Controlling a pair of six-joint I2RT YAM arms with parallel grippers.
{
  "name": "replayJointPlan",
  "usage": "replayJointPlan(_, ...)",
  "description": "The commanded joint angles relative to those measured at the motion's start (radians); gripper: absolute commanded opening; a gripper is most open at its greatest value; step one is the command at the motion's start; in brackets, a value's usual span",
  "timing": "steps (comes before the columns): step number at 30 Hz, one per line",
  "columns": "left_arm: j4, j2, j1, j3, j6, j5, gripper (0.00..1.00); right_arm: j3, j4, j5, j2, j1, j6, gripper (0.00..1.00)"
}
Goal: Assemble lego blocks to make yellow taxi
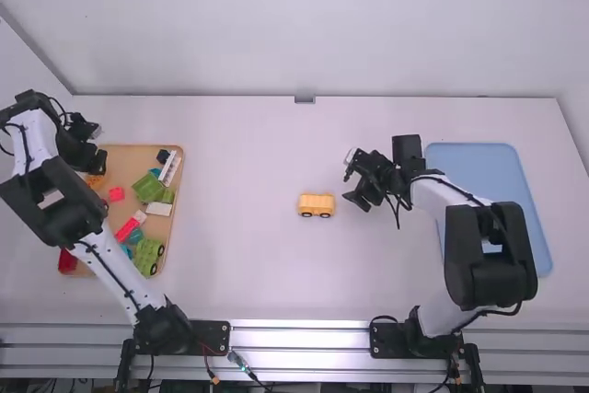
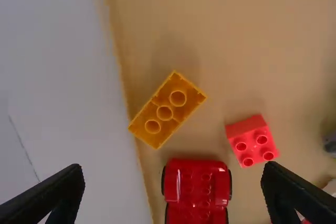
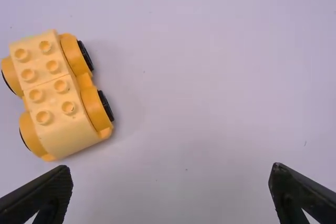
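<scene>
At the high view's upper left, the left gripper [image 1: 95, 146] gapes wide by the tray [image 1: 129, 155], probably to fetch the orange-yellow brick [image 2: 167, 110], whose tubed underside the left wrist view details better. Mid-frame sits the yellow car base [image 1: 317, 205], presumably central for building, with the right gripper [image 1: 349, 179], also spread, just rightward.

Car [image 3: 60, 95]: yellow, upright on the worktop [image 3: 210, 87], apart from the fingers [image 3: 44, 195]
Roof [image 3: 47, 80]: two yellow blocks side by side, a thin seam between them
Studs [image 3: 68, 107]: eight, four to each block
Wheels [image 3: 105, 105]: black, beneath rounded yellow fenders [image 3: 94, 108]
Fingers: black, spread wide, worktop between them
</scene>
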Motion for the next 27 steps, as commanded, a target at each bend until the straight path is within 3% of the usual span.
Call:
replayJointPlan(1, 0.014, 0.008, -0.007, -0.021, 0.158, 0.01, 0.89, 0.007, -0.002, -0.005, -0.017, -0.002, 0.007, 0.99)
replayJointPlan(4, 0.039, 0.008, -0.007, -0.045, 0.202, 0.01, 0.89, 0.007, -0.003, 0.002, -0.017, 0.002, 0.019, 0.99)
replayJointPlan(12, 0.153, 0.008, 0.014, -0.148, 0.267, 0.018, 0.74, 0.007, -0.012, 0.021, -0.017, 0.002, 0.019, 0.99)
replayJointPlan(27, 0.345, 0.008, 0.013, -0.269, 0.28, 0.014, 0.71, 0.007, -0.021, 0.021, -0.017, 0.0, 0.019, 0.99)
